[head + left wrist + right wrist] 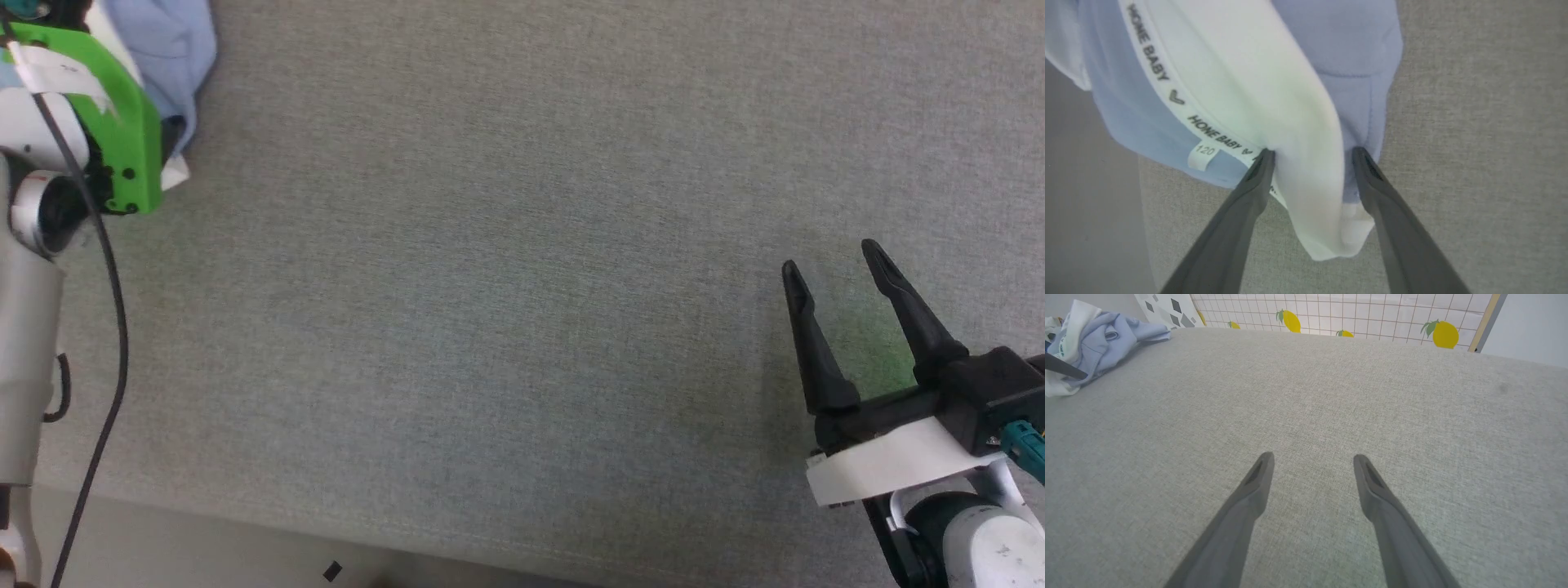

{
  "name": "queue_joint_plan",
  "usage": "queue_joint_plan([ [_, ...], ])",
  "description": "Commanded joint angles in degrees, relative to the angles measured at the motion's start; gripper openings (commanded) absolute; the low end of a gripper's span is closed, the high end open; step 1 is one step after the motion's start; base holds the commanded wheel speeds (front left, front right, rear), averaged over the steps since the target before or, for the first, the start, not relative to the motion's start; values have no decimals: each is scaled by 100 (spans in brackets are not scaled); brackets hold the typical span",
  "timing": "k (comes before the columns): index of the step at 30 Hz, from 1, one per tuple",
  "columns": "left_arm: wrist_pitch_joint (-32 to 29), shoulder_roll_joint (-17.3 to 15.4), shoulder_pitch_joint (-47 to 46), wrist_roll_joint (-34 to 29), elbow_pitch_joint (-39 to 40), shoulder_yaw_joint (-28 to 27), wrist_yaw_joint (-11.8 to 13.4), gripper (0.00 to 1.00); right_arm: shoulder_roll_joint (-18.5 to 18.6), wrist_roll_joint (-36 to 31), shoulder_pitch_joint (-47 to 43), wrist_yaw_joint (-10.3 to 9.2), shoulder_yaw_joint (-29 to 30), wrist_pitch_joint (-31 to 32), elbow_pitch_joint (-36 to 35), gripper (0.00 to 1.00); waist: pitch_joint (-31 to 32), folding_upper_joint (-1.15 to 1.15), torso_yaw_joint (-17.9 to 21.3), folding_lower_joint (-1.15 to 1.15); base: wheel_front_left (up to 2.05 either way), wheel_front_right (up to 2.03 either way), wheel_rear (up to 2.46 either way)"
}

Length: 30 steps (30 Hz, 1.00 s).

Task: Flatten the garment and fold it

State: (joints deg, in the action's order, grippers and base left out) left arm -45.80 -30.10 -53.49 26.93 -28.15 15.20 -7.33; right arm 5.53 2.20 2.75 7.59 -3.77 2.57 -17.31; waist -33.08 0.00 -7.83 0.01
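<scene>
Straddling the cloth: the left gripper (1312,153) has its two dark fingers wide apart, one on each side of a white fold of the garment (1298,102); the fold lies between them unpinched.
Garment: a light blue T-shirt with a white inside, bunched in a heap (1106,339) at the far left corner of the desk (1310,396), part of it reaching out past the desk's left edge.
Head view: a rumpled blue lobe of the garment (175,49) shows at the top left, behind the left arm's bright green bracket (122,122).
Neck tape: a white strip (1167,77) printed "HONE BABY" in black runs along the turned-out collar toward the left finger, with a small white size tab (1204,153) marked "120" just beside it.
Right gripper: fingers spread (829,257), nothing between them, at the near right, well apart from the garment; the right wrist view shows its fingers (1313,456) over bare grey weave.
Desk: covered in grey woven fabric (490,286), with a pale floor (204,547) beyond its near edge.
Cable: a black lead (114,310) hangs down along the left arm.
Backdrop: a wall of white grid squares with yellow lemons (1443,332) stands behind the far edge.
</scene>
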Motion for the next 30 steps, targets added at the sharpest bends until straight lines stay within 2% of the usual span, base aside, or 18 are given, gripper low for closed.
queue_joint_plan([
  [1, -7, -40, -39, -25, -84, 22, 20, 100, -27, -58, 96, -10, 5, -47, -1, 100, -114, 0, 101, -1, 0, 0, 0],
  [2, 13, -48, -24, -23, -101, 25, 19, 100, -34, -69, 91, -10, 4, -53, 7, 100, -117, 0, 101, -1, 0, 0, 0],
  [3, 28, -51, -4, -9, -123, 29, 18, 86, -43, -81, 87, -10, 6, -58, 18, 100, -116, 0, 99, -1, 0, 0, 0],
  [4, 43, -51, 8, 5, -132, 40, 16, 31, -49, -88, 86, -10, 8, -62, 31, 100, -112, 0, 95, -1, 0, 0, 0],
  [5, 103, -47, 15, 23, -128, 46, 14, 0, -56, -93, 88, -10, 13, -67, 54, 100, -98, 0, 88, -1, 0, 0, 0],
  [9, 419, -67, 8, 31, -139, 19, 45, 0, -74, -97, 118, -10, -8, -64, 174, 100, 77, 0, 73, -1, 0, 0, 0],
  [11, 679, -63, -27, 7, -185, -136, 301, 0, -76, -71, 133, -10, -19, -76, 249, 100, 222, 0, 74, -1, 0, 0, 0],
  [14, 1209, -114, -83, -81, -155, -259, 437, 0, -70, -19, 147, -10, -55, -96, 408, 100, 536, 0, 99, -1, 0, 0, 0],
  [24, 2741, -353, -289, -239, 444, -324, 197, 0, -82, 244, 76, -10, -119, -183, 960, 100, 1762, 0, 253, -1, 0, 0, 0],
  [30, 3262, -393, -506, -200, 1016, -15, 36, 0, -116, 386, 116, -10, -127, -293, 1244, 100, 2270, 0, 493, -1, 0, 0, 0],
])
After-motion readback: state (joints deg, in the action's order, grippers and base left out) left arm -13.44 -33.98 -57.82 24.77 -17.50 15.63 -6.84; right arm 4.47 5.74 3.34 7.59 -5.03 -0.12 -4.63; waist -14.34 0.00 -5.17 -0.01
